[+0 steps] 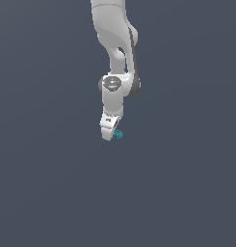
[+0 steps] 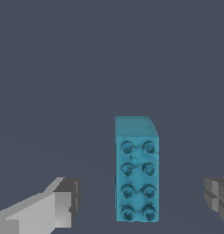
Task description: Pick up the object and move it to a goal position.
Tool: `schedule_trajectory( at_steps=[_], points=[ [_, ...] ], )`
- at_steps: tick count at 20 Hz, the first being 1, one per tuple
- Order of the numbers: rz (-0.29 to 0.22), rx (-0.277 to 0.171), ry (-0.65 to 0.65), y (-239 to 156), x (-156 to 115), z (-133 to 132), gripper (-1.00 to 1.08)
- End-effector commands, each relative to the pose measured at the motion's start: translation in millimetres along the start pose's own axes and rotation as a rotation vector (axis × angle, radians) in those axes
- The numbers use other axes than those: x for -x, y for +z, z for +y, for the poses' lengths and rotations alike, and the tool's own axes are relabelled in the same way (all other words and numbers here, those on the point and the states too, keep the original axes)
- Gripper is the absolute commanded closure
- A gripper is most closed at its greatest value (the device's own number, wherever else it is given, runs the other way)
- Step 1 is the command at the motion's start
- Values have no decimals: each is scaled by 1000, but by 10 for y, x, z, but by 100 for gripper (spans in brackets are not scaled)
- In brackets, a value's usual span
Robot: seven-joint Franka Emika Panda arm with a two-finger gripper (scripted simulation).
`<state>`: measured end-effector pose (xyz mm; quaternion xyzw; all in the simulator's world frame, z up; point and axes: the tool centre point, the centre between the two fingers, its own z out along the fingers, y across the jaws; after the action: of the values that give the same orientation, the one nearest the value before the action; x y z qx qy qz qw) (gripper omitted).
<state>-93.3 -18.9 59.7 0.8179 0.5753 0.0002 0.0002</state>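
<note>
Plainly, the white arm [image 1: 115, 43] hangs down from the top of the exterior view over a flat, dark grey-blue ground [image 1: 47, 183]; at its lower end the gripper [image 1: 110, 133] points downward, tilted a little toward the exterior view's left; the object [image 1: 118, 134], a tiny teal-blue speck at this range, sits just beside the gripper's tip on the exterior view's right, partly hidden by the white body, so that view does not show whether the two touch.

From the wrist view the object [image 2: 136, 171] reads far better; it is a teal-blue studded brick, oblong, with two rows of four round studs on its upper face and one corner of its far end cut off at a slant; it lies flat on the ground.

One finger [image 2: 58, 205] is light grey with a darker pad; the other [image 2: 217, 195] shows only as a dark ribbed pad at the frame edge; the fingers stand spread wide, the brick between them with clear ground on both sides, neither pad touching it.

No writing, brand or label is legible on arm, gripper or brick.
</note>
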Motion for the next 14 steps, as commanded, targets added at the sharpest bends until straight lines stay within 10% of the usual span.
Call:
schedule_trajectory(
  at_steps=[1, 11, 12, 14],
  points=[
    [0, -1, -1, 106, 0, -8, -92],
    [0, -1, -3, 377, 3, -6, -92],
    [0, -1, -3, 377, 3, -6, 108],
    [0, -1, -3, 377, 3, -6, 108]
  ],
)
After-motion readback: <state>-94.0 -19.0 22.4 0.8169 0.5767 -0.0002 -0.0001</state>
